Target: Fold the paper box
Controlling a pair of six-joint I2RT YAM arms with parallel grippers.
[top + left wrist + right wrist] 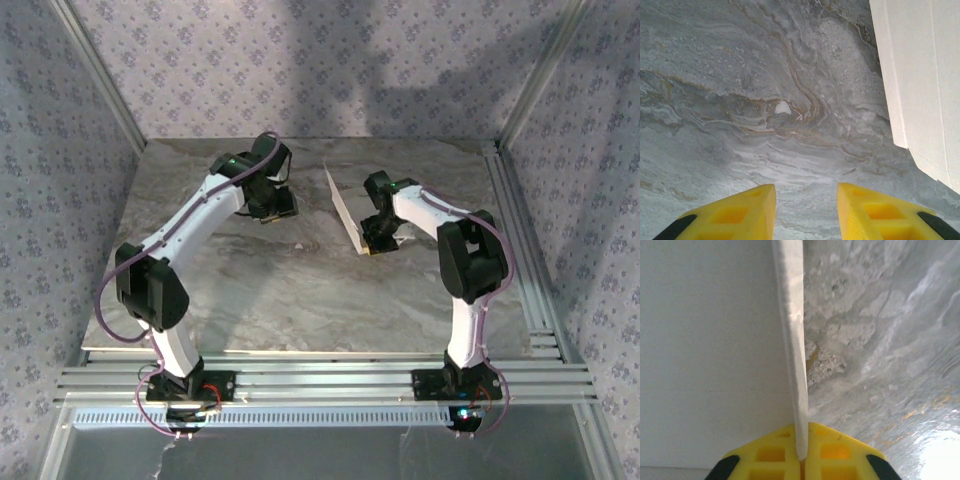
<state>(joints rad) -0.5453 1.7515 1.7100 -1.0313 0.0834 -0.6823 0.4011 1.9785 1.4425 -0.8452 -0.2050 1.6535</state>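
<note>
Well, the paper box [347, 215] stands up on edge near the middle of the marble tabletop [260, 300] — we see it as a thin white panel running from far to near. At its near end the right gripper [801, 456] pinches the cardboard edge between its yellow fingers [840, 452], clamped on it. To the box's left and apart from it, the left gripper [805, 195] hovers over bare marble, jaws partly spread — nothing between them.

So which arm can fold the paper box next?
Probably the left. The left gripper is open, empty and beside the paper box; the right gripper is busy pinching its edge.
</note>
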